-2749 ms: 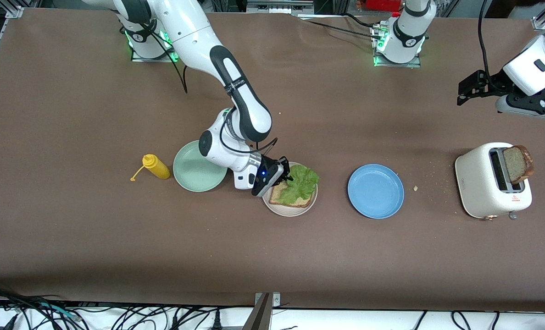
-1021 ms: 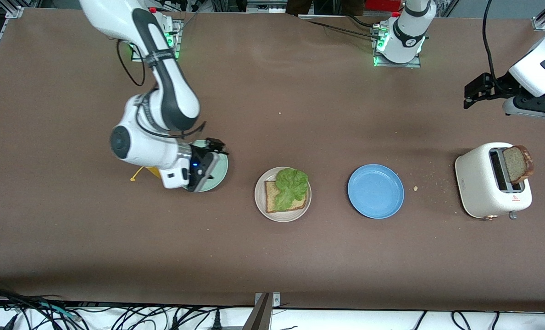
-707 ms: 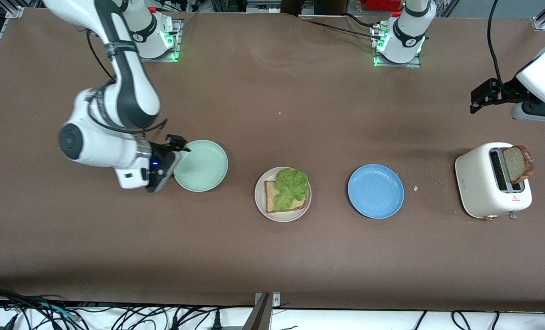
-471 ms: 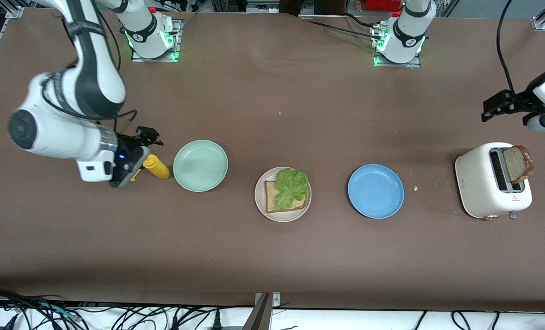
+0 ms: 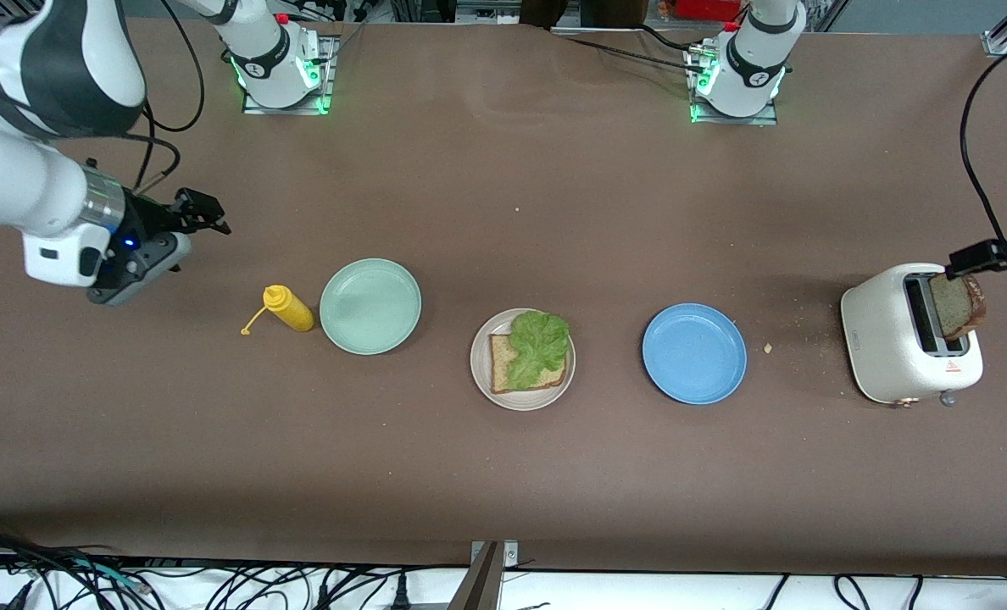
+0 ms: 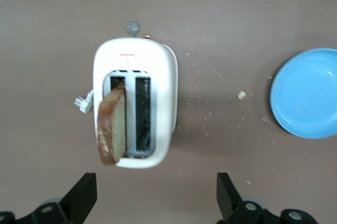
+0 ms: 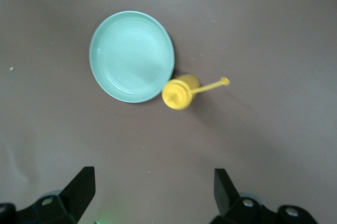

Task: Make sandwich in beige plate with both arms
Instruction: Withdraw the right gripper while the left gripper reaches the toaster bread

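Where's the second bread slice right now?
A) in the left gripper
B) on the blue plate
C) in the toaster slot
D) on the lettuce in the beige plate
C: the bread slice stands in a slot of the toaster, with the open left gripper over it.

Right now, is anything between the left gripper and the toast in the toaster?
Nothing visible. The left gripper, fingers open, hangs over the toaster, and the bread slice sticks up out of its slot, uncovered. The right gripper is drawing back towards its own end.
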### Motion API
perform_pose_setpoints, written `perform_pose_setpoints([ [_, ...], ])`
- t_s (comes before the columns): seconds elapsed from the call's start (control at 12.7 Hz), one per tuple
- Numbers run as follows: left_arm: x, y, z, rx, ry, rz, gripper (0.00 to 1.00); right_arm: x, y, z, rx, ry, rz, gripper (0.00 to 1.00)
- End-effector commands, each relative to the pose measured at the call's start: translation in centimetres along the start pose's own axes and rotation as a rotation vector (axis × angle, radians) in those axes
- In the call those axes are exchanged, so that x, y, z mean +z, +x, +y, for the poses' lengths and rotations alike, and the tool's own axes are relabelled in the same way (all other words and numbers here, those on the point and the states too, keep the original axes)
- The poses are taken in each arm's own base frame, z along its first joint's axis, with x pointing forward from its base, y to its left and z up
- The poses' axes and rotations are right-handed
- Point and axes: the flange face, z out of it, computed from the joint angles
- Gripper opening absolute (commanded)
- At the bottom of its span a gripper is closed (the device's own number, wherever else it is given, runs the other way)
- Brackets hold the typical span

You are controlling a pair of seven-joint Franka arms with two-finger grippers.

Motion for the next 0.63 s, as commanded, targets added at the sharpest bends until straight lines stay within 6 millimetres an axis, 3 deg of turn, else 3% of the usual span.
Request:
perform_pose_setpoints([
  [0.0, 2.3, 2.0, -3.2, 0.062, 0.06, 0.035, 1.0, -3.2, -1.0, -0.6, 0.157, -0.042, -0.034, 1.0],
  [0.24, 5.7, 2.3, -4.9, 0.062, 0.049, 0.048, 1.0, -7.2, -2.6, -4.0, 0.26, -0.158, -0.035, 1.0],
  [0.31, 7.6, 2.3, -5.2, 0.062, 0.05, 0.069, 1.0, -8.3, -3.6, -4.0, 0.265, -0.182, -0.028, 1.0],
  [0.47, 12.0, 1.5, -5.4, 0.065, 0.05, 0.102, 1.0, -9.3, -4.9, 0.0, 0.335, -0.197, 0.028, 1.0],
  [0.55, 13.4, 0.9, -6.0, 0.057, 0.049, 0.098, 1.0, -9.5, -4.5, 0.4, 0.322, -0.213, 0.068, 1.0],
])
